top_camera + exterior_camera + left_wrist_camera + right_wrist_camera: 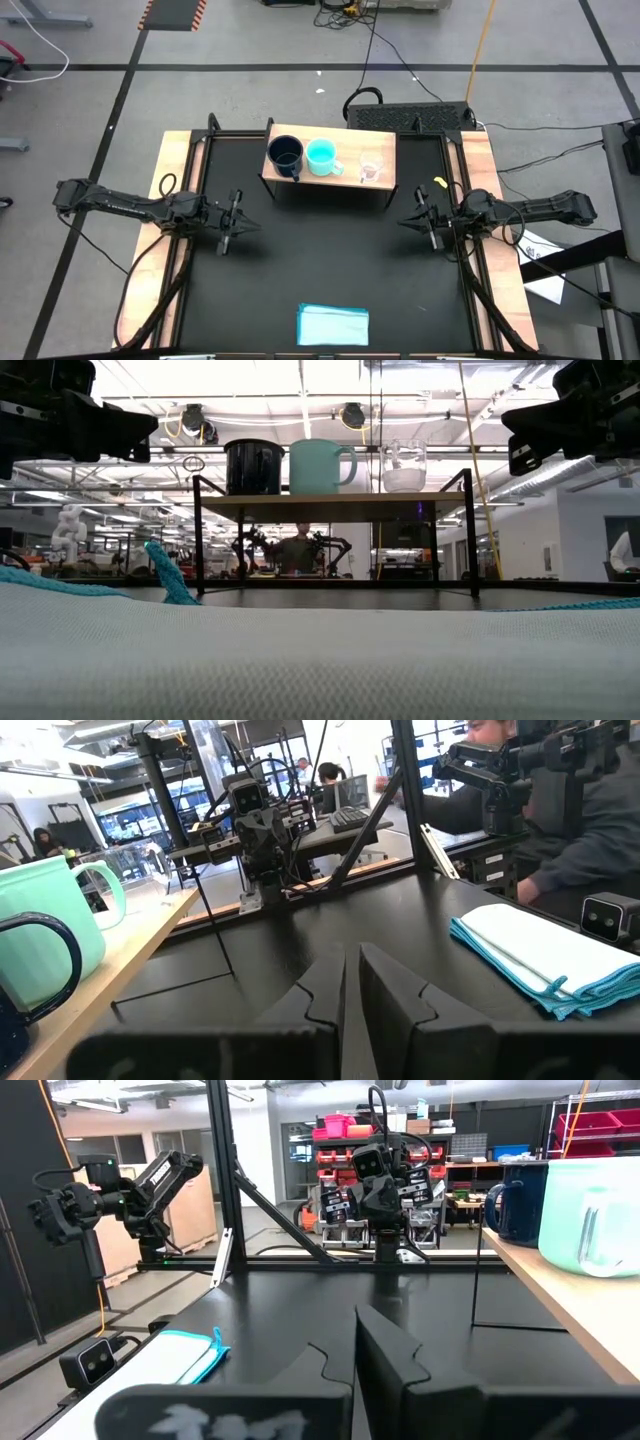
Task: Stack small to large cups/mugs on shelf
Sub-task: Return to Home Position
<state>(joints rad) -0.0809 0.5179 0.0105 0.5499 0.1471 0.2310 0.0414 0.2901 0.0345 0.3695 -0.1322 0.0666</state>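
Robotics lab in an open industrial hall

Two dark arms are holding the left gripper [232,215] and right gripper [425,215] over a black counter [330,260]. Dark tape lines [300,68] are crossing the grey floor [250,40], and loose cables [40,45] are trailing near a hazard-striped mat [172,12]. Racks of red bins [345,1127] are filling the back wall. Another dark arm [130,1190] is reaching out beyond the counter, and a person [298,550] is sitting at a far station under strip lights [300,380].

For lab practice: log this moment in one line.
shelf: navy mug, turquoise mug, glass cup side-by-side | left pincer, right pincer: shut, away from shelf
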